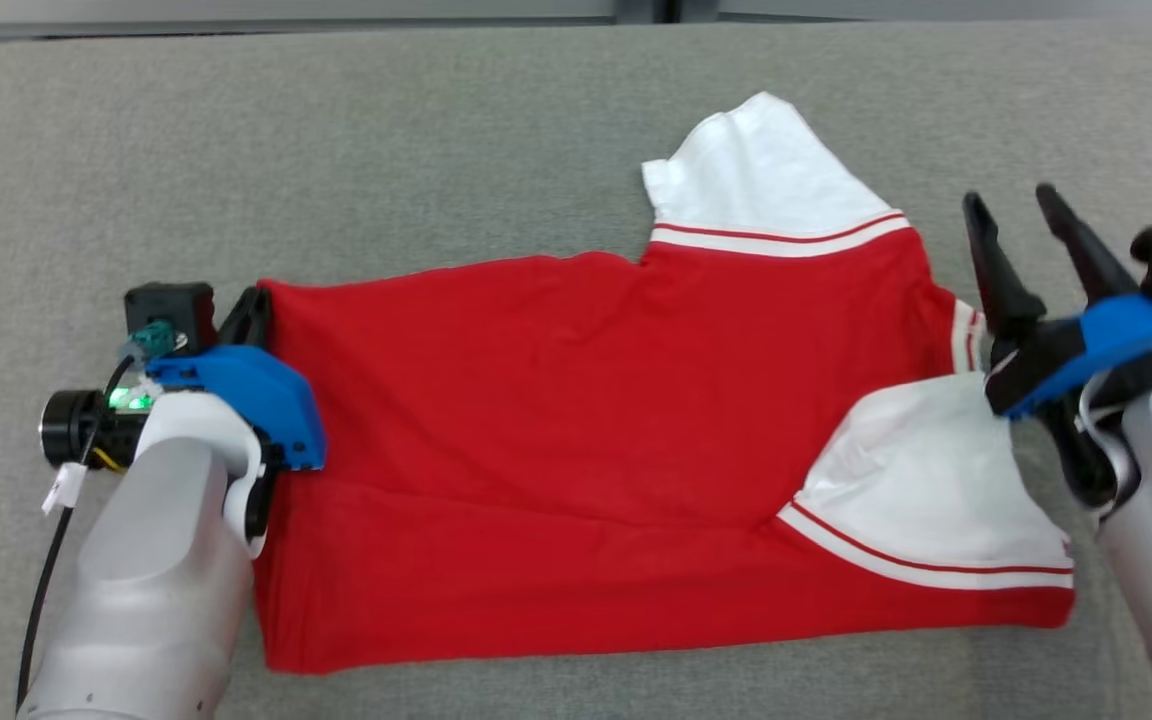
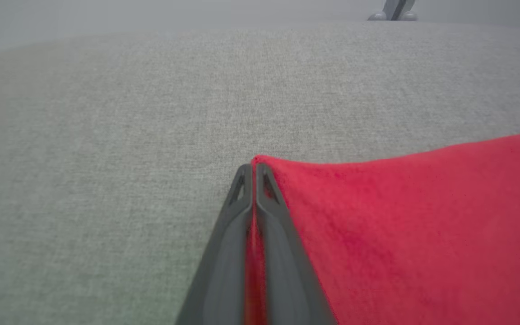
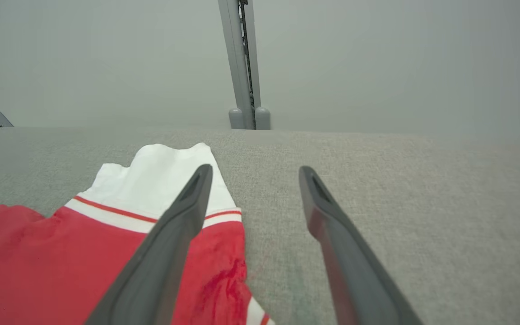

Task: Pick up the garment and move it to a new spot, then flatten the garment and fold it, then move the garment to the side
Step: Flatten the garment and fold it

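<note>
The garment [image 1: 576, 430] is a red shirt with white, red-striped sleeves, spread across the grey table [image 1: 436, 150]. One white sleeve [image 1: 766, 180] points to the far side, the other [image 1: 926, 490] lies folded over the near right. My left gripper [image 1: 258, 305] is shut on the garment's far left corner, and red cloth [image 2: 254, 234] shows pinched between its fingers [image 2: 224, 253]. My right gripper [image 1: 1011, 205] hovers open just past the garment's right edge, near the collar end. In the right wrist view its fingers [image 3: 169, 243] stand apart over the grey surface, with the garment [image 3: 61, 253] at the left.
The grey fabric surface [image 2: 151, 113] stretches wide beyond and to the left of the garment. A grey upright post [image 3: 242, 63] stands behind the table's far edge. A black cable [image 1: 46, 590] hangs from my left wrist.
</note>
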You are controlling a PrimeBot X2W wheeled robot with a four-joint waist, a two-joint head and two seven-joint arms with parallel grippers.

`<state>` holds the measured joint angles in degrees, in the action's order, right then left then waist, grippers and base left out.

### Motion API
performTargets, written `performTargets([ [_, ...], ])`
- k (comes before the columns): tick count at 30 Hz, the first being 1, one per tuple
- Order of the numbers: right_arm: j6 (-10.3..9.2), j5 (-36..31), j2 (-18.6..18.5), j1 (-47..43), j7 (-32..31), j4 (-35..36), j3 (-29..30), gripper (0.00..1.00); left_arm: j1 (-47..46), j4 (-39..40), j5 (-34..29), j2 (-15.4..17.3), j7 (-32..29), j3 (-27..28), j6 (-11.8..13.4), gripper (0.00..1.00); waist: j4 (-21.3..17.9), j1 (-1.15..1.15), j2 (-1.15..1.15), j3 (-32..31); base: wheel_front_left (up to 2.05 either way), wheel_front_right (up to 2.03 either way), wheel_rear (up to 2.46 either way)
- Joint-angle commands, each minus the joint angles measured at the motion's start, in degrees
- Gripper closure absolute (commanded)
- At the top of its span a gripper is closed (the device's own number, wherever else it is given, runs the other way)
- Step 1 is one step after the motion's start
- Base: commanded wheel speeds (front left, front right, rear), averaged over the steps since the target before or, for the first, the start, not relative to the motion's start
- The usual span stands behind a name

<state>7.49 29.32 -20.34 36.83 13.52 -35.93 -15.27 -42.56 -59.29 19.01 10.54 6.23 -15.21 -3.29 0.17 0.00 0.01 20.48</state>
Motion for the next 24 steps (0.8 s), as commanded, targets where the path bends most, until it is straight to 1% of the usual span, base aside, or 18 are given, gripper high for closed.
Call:
performTargets([
  [1,0.01,0.0,-0.7,3.7,-2.0,-2.4,-1.0,0.0,-1.6,0.5,-0.6,-0.5,1.6,-0.3,0.8,1.0,1.9,0.0,-0.01,1.2,0.0,0.0,0.0],
  [2,0.01,-0.4,-1.3,5.7,-3.2,-3.8,-1.8,0.0,-2.1,0.7,-1.0,-1.1,2.4,-0.6,1.2,1.0,2.6,0.0,-0.01,1.5,0.0,0.0,0.0],
  [6,0.01,-1.1,-2.8,12.7,-8.1,-9.0,-4.4,0.0,-3.9,1.5,-1.8,-3.0,4.9,-2.1,1.3,1.0,6.1,0.0,-0.01,3.0,0.0,0.0,0.0],
  [13,0.01,-0.9,-5.0,21.3,-14.1,-16.9,-7.8,0.0,-5.9,2.0,-1.7,-6.5,6.7,-5.1,0.5,1.0,12.1,0.0,-0.01,5.4,0.0,0.0,0.0],
  [17,0.01,-0.8,-5.7,24.5,-16.0,-20.2,-9.2,0.0,-6.7,2.4,-0.7,-7.4,7.4,-6.9,0.0,1.0,14.6,0.0,-0.01,6.7,0.0,0.0,0.0],
  [23,0.01,-1.3,-6.2,27.5,-17.8,-23.6,-11.6,0.0,-6.8,3.8,2.1,-7.6,7.8,-10.0,-0.3,1.0,16.5,0.0,-0.01,7.8,0.0,0.0,0.0],
  [24,0.01,-1.7,-6.5,28.3,-18.3,-25.2,-12.3,0.05,-6.7,4.6,3.7,-7.6,7.9,-11.7,0.2,1.0,16.9,0.0,-0.01,7.9,0.0,0.0,0.0],
])
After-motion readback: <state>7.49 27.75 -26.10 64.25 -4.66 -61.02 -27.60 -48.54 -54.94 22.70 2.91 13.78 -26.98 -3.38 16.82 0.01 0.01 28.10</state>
